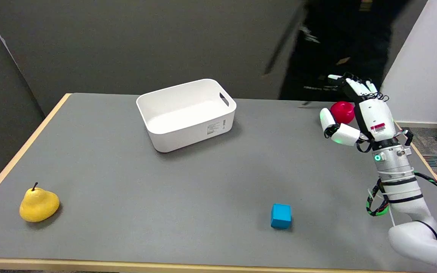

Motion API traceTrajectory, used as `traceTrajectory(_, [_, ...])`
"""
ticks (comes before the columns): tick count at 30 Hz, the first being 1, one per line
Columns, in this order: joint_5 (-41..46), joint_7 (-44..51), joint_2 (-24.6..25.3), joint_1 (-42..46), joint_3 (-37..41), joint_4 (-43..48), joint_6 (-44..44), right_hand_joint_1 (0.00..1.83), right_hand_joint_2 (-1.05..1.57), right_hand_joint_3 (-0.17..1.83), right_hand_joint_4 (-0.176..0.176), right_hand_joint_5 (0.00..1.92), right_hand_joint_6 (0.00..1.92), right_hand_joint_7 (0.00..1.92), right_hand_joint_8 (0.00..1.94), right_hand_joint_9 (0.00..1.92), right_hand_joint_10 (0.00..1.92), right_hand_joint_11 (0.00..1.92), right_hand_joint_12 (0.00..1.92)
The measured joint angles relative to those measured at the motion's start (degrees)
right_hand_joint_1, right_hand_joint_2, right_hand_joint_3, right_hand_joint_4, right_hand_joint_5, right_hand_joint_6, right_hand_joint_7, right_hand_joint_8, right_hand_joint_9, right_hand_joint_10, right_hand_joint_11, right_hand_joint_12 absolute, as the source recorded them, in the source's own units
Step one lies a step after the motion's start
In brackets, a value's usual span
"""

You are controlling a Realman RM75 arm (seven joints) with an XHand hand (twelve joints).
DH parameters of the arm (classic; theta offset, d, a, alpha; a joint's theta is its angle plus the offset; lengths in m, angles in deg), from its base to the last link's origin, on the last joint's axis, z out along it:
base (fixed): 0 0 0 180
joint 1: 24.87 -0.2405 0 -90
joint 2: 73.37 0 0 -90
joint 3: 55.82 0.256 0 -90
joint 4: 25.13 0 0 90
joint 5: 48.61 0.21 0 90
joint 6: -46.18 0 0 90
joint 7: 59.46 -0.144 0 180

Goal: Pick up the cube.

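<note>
While our right hand (357, 113) hangs spread and empty well beyond the cube (281, 216), we'd judge it light, rigid; pinch opposite faces.

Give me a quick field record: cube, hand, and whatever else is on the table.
cube: blue cube, near edge of the grey table, untouched
right hand: right hand raised at the far right, fingers apart, holding nothing, well away from the cube
red ball: red ball, partly hidden behind the hand
bin: white bin, far centre
pear: yellow pear, near left
</note>
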Motion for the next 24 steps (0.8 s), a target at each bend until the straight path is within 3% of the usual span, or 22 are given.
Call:
traceTrajectory(14, [-0.41, -0.34, -0.4, 1.4, -0.06, 0.11, -0.18, 0.32, 0.7, 1.0, 0.067, 0.28, 0.55, 0.38, 0.44, 0.36, 0.82, 0.12, 1.19])
traceTrajectory(24, [-1.56, -2.44, -2.38, 8.03, -0.03, 2.47, -5.21, 0.32, 0.68, 0.99, 0.08, 0.3, 0.59, 0.42, 0.48, 0.39, 0.86, 0.15, 1.22])
